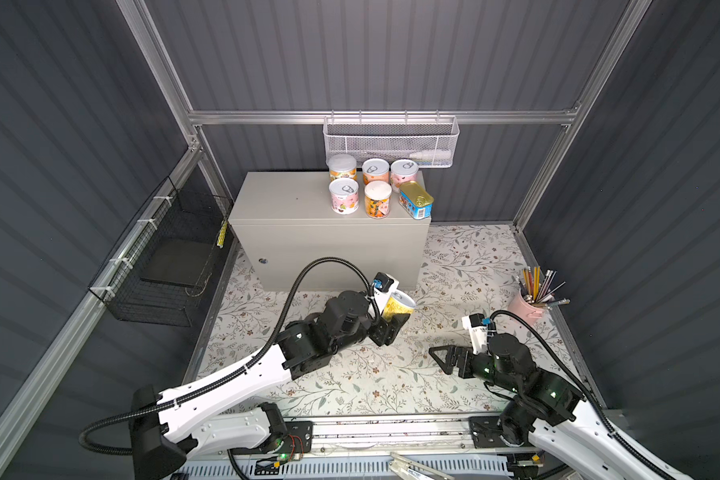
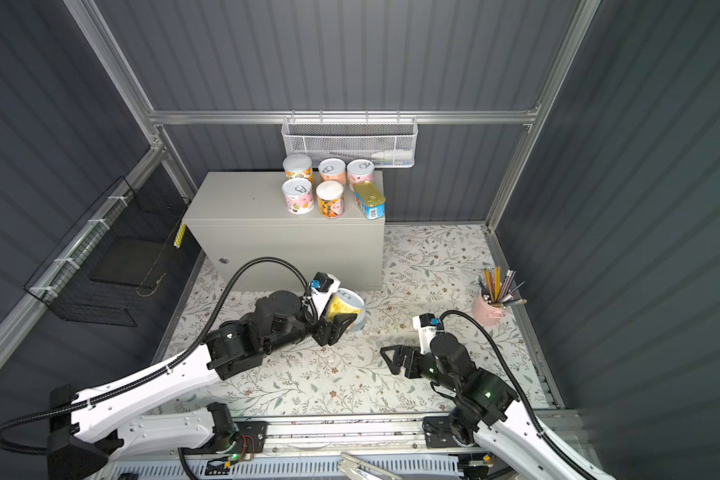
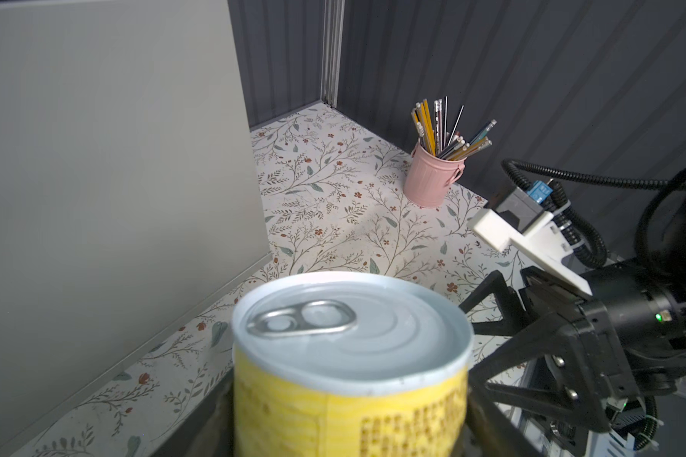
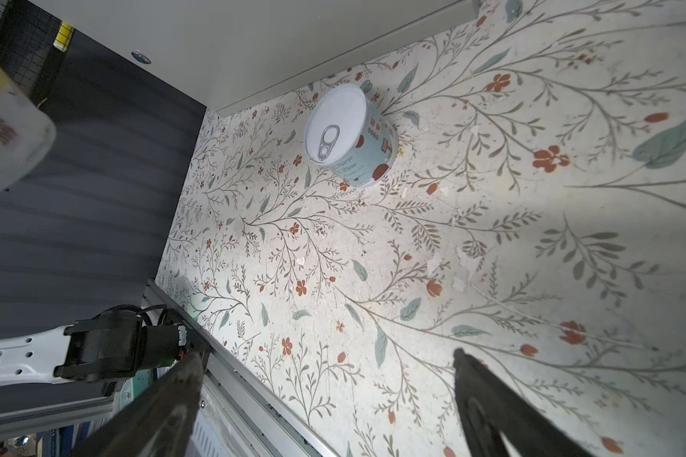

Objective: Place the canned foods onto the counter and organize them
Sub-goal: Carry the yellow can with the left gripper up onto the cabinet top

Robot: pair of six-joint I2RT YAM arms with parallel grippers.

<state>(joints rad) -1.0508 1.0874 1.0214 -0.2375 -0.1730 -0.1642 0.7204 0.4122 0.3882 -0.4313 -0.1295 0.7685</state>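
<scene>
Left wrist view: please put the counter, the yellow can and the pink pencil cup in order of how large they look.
1. counter
2. yellow can
3. pink pencil cup
The can is nearest the camera; its true size against the cup is unsure.

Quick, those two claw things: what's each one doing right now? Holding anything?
Left gripper: closed on the yellow-labelled can.
Right gripper: open, holding nothing.

I'm working inside a lab test cell dressed as a home: aluminium frame (image 1: 267,117), dark corrugated panels (image 1: 350,54), floral mat (image 1: 391,374), hanging white mesh basket (image 1: 391,145).
</scene>
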